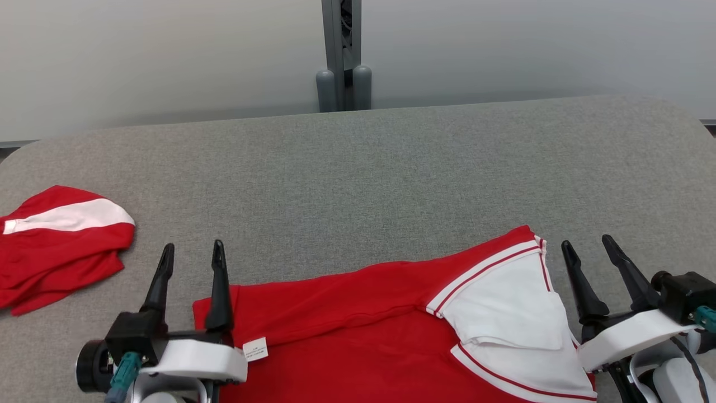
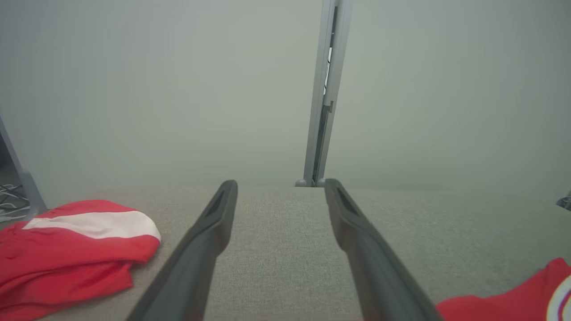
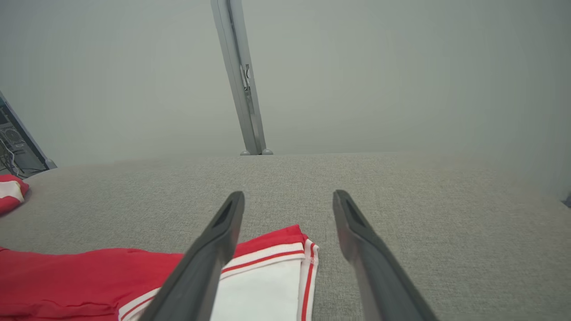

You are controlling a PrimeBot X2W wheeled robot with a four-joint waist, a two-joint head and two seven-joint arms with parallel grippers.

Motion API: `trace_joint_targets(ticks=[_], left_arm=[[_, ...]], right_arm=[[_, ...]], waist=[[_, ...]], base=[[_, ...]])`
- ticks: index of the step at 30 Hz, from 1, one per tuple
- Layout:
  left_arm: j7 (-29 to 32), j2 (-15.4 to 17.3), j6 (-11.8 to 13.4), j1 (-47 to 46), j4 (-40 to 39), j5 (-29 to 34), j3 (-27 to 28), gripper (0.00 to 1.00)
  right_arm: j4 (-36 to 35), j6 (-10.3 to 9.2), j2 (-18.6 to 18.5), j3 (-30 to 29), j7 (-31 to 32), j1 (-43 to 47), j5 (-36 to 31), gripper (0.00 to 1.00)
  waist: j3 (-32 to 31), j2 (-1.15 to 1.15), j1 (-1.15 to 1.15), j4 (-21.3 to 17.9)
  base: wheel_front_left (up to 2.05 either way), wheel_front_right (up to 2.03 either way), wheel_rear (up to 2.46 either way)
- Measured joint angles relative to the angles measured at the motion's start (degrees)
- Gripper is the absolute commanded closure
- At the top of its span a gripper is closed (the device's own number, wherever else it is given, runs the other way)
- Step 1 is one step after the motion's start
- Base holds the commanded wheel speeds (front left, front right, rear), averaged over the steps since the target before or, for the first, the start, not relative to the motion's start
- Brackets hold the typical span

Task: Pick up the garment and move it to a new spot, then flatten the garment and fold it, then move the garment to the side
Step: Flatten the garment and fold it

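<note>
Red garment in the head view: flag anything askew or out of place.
The red garment lies rumpled: its white striped panel is creased over itself, and a white tag pokes out at its left edge. A second red-and-white garment sits bunched at far left.

**A Test Room With Office Walls**

A lab or test room is shown. A wide table (image 1: 358, 168) is covered with gray cloth. Behind it, plain pale wall panels (image 1: 168, 56) are joined by a gray metal post (image 1: 341, 50), as is done in offices. A computer box (image 3: 13, 142) and loose cables (image 2: 11, 198) are seen past the table's left edge.
</note>
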Motion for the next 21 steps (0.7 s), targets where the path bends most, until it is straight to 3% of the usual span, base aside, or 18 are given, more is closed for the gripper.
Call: trace_joint_targets(ticks=[6,13,21], left_arm=[[0.0,-3.54,-4.3,4.39,-2.41,5.02,6.69,0.0],[0.0,-5.44,-8.47,4.74,-1.59,8.93,9.43,0.0],[0.0,-5.76,-10.23,4.35,-0.68,9.91,9.71,0.0]], right_arm=[[1.02,0.0,2.53,-1.56,-0.55,1.0,-1.55,0.0],[4.42,0.0,3.01,-2.83,-0.67,1.83,-0.84,0.0],[11.25,0.0,4.48,-1.99,2.08,2.07,4.87,0.0]], waist=[[0.21,0.0,0.0,-0.44],[0.89,0.0,0.0,0.09],[1.96,0.0,0.0,0.63]], base=[[0.0,0.0,0.0],[0.0,0.0,0.0],[0.0,0.0,0.0]])
